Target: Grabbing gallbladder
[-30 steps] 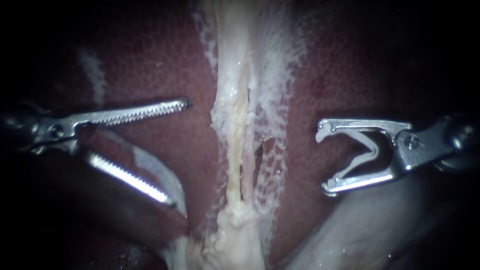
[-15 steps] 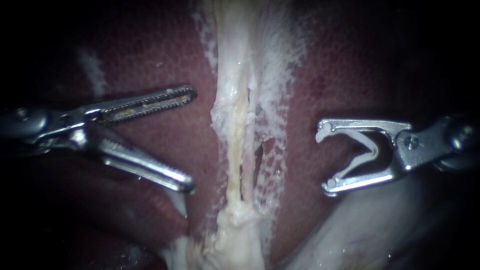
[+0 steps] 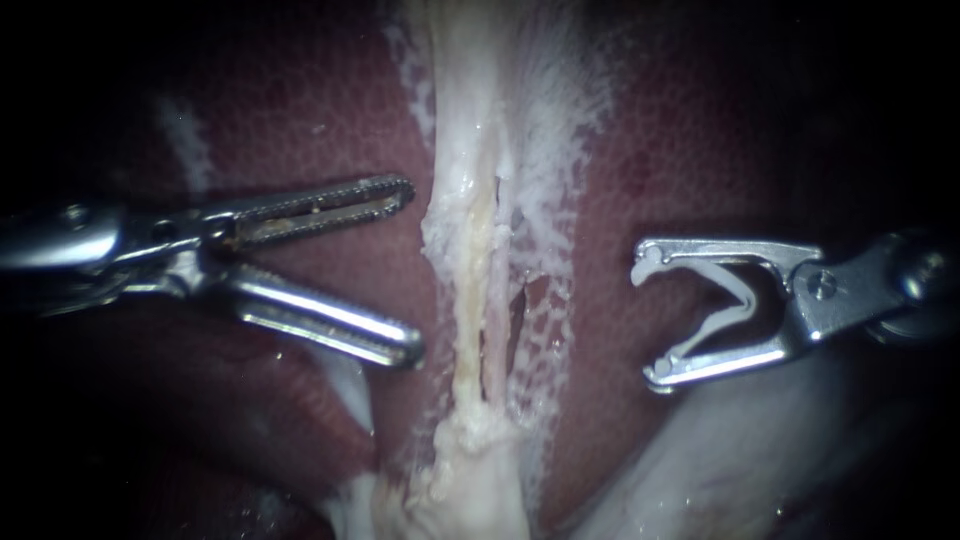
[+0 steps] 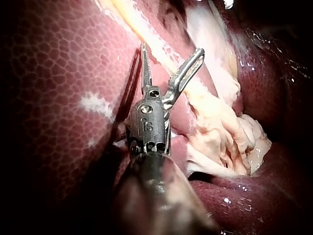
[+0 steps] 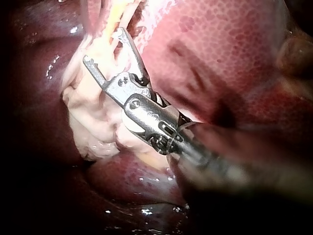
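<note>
2 instruments are in, each with 2 jaws. The left instrument point(image 3: 405, 270) comes in level, its toothed jaws spread wide and gripping nothing; their tips sit just beside the pale band point(image 3: 470, 250), and I see no contact. From its own arm's camera it shows the same wide V, with the band ahead of it. The right instrument point(image 3: 650, 320) also stands wide, with 1 white clip point(image 3: 742, 296) folded between its jaws and touching both; it hangs apart from the band on the far side. The band runs down the middle of the liver point(image 3: 650, 150); at its foot, below both instruments, lies 1 lumpy pale mass of tissue, with neither instrument on it.
</note>
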Robot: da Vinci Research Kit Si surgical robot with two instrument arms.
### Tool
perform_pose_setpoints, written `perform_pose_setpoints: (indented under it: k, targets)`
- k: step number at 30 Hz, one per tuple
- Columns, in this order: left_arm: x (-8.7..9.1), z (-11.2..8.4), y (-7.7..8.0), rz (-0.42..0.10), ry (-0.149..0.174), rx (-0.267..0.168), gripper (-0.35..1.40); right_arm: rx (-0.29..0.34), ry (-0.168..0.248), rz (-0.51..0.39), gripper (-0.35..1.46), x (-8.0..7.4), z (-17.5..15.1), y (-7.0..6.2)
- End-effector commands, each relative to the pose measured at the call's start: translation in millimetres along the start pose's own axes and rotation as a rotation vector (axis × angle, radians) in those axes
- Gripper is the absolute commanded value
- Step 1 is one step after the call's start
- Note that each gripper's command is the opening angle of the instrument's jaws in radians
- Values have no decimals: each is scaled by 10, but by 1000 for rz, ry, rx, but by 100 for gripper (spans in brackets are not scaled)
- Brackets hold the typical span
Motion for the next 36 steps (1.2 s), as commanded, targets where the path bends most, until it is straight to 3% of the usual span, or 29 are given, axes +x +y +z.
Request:
perform_pose_setpoints:
  k: [1,9,14,22,33,36]
  targets:
    - [1,1,0,-13,4,-3,74,0,0,0,60,0,0,0]
    - [5,10,3,-43,24,-25,64,0,0,0,60,0,0,0]
    - [5,12,5,-51,23,-30,39,0,0,0,60,0,0,0]
    - [8,20,17,-64,28,-38,17,0,0,0,60,0,1,0]
    - [22,24,38,-72,44,-70,12,-1,0,0,60,0,1,0]
    - [27,23,40,-90,51,-79,-13,-1,0,0,60,0,1,0]
